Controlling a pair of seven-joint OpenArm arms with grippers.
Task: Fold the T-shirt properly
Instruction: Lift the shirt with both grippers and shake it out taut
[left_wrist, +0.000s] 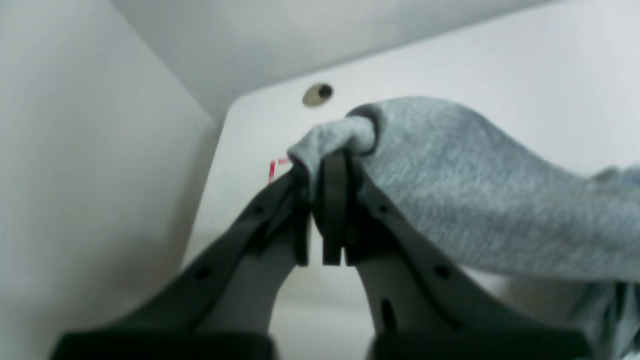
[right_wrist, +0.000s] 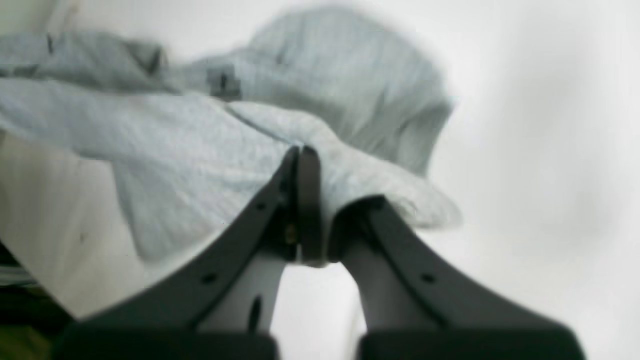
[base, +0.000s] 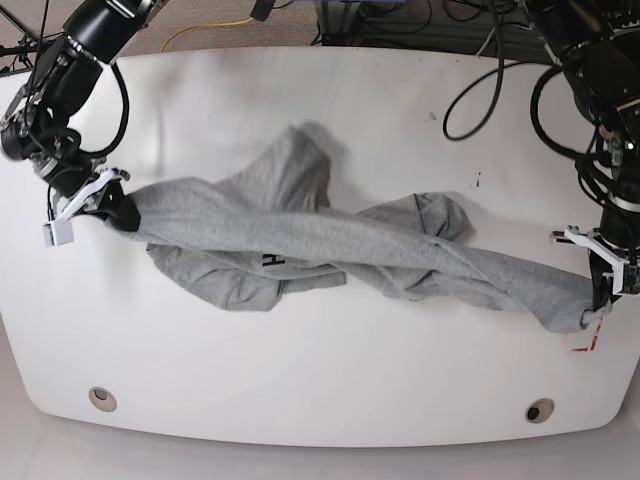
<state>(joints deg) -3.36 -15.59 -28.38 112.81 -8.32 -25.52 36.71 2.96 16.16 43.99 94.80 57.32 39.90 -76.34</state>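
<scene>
A: Grey heather knit, the T-shirt, is stretched across the white table as one long twisted band from edge to edge in the base view. Part of it sags onto the tabletop in a crumpled heap near the middle; a fragment of black lettering shows on the lower fold.

B: Left gripper?

A: Clamped on fabric. In the left wrist view its jaws are pressed together with a bunched roll of the T-shirt pinched at the tips, cloth draping away to the right. In the base view it sits at the right end of the band, just beside a red corner mark on the table.

B: Right gripper?

A: Also closed on the T-shirt. The right wrist view is blurred, but the jaws meet with a fold of cloth caught between them and spilling over the right-hand finger. In the base view it holds the left end of the band, near the table's left edge.

B: Anything else on the surface?

A: Two round holes in the table near its front edge, one at lower left and one at lower right. Cables trail over the far right edge.
</scene>
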